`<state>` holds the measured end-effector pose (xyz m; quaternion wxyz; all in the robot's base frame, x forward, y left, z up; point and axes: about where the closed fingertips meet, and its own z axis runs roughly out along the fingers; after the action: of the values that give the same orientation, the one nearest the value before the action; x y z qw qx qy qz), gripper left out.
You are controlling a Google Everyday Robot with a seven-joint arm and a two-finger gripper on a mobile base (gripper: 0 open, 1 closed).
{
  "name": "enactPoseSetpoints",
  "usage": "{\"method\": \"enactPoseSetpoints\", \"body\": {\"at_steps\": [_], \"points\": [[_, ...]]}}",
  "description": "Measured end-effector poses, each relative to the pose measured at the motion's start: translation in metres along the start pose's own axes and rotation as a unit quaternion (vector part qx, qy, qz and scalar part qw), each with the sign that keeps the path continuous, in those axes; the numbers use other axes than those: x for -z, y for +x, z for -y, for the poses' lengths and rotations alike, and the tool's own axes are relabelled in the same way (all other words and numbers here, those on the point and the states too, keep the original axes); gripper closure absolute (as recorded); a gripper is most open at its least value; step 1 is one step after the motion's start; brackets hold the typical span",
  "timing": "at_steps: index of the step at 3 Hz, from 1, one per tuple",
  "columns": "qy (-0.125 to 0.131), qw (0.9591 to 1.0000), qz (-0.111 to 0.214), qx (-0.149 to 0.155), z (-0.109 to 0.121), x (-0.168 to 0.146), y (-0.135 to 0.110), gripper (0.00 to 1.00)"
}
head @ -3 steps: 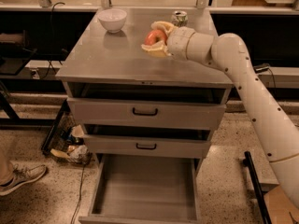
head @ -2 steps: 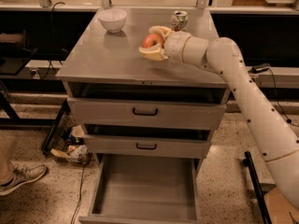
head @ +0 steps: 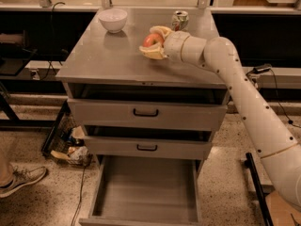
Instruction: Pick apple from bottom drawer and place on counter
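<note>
The red apple (head: 151, 40) sits between the fingers of my gripper (head: 153, 42), which is shut on it just above the grey counter (head: 103, 60), near its middle and toward the back. My white arm reaches in from the lower right. The bottom drawer (head: 146, 187) is pulled fully out below and its grey floor is bare.
A white bowl (head: 113, 20) stands at the counter's back left. A metal can (head: 179, 20) stands at the back, just behind my wrist. The two upper drawers (head: 146, 113) are slightly open. A person's shoe (head: 21, 179) and floor clutter (head: 70, 149) lie to the left.
My gripper has carried the apple a little to the left and toward the front over the counter. Nothing else has moved.
</note>
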<state>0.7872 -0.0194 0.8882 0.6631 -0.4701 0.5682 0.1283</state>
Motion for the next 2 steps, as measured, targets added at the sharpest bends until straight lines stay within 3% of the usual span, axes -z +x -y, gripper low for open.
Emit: {"method": "enactPoseSetpoints", "body": {"at_steps": [1, 2], "points": [[-0.001, 0.9999, -0.01, -0.004, 0.0026, -0.0045, 0.0093, 1.0], [-0.001, 0.9998, -0.014, -0.01, 0.0045, -0.0084, 0.0176, 0.84]]}}
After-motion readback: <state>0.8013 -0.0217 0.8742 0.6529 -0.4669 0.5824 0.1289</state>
